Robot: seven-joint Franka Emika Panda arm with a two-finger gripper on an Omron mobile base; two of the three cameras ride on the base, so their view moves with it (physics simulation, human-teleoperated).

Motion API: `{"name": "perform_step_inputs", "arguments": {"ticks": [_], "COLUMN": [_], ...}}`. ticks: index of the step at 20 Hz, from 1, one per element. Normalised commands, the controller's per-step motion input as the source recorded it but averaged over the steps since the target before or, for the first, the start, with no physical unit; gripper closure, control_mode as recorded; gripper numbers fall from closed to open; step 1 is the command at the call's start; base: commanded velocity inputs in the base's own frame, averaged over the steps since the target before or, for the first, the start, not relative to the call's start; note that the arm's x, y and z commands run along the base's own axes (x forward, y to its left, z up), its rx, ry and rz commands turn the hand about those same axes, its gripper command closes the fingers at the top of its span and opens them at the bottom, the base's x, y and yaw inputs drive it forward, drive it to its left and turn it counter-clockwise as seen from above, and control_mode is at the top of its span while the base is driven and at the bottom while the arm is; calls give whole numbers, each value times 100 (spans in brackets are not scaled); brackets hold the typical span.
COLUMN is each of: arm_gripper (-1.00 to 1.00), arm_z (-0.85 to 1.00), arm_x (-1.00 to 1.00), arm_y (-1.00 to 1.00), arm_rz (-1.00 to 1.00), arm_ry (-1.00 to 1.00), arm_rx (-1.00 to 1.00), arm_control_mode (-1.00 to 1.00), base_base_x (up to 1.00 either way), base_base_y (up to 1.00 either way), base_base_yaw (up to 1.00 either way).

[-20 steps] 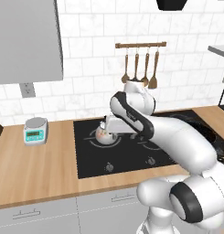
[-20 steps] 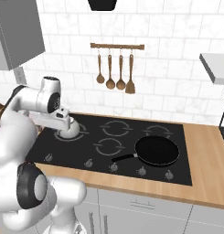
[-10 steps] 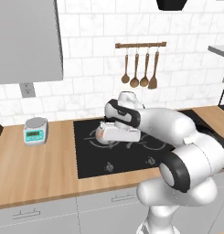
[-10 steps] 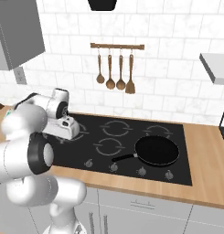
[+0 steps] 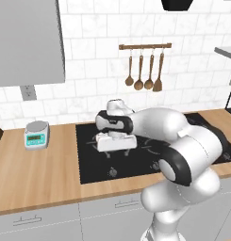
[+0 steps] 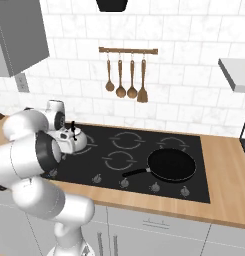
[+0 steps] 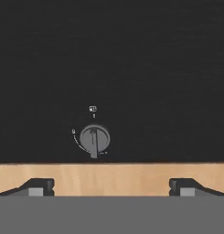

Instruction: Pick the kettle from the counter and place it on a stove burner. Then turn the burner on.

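Wood-grain table (image 7: 109,178): front strip, nearest, just under the fingertips (image 7: 38,187).
Jaws: spread wide, holding nothing; gripper (image 7: 111,187) hangs over the cooktop's front edge, pointing down.
Control knob (image 7: 94,139): grey, round, on the black glass cooktop (image 6: 144,145) just past the wood strip, centred between the fingertips.
Frying pan (image 6: 171,164): black, on the right front of the cooktop.
Kettle (image 6: 74,139): whitish, black handle, upright on the stove burner (image 6: 86,146) at the cooktop's left, free of the gripper.
Kitchen scale (image 5: 37,134): teal-faced, on the table left of the cooktop.
Utensils (image 6: 126,80): wooden, hanging on the tiled wall.
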Motion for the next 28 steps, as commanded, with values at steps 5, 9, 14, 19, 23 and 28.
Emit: {"name": "perform_step_inputs", "arguments": {"ticks": [5,9,14,19,23,28], "arm_gripper": [-100,-100,-100,-100,-100,-100], "arm_z": [-51,-50,-28,-10,-3,-24], "arm_x": [0,0,-8,-28,-10,7], "arm_y": [0,6,2,0,0,0], "arm_rz": [0,0,-2,-4,-1,0], "arm_ry": [-4,-4,-1,0,0,0], "arm_rx": [0,0,0,0,0,0], "arm_control_mode": [-100,-100,-100,-100,-100,-100], "base_base_x": [0,0,0,0,0,0], "base_base_y": [0,0,0,0,0,0], "base_base_yaw": [0,0,0,0,0,0]}}
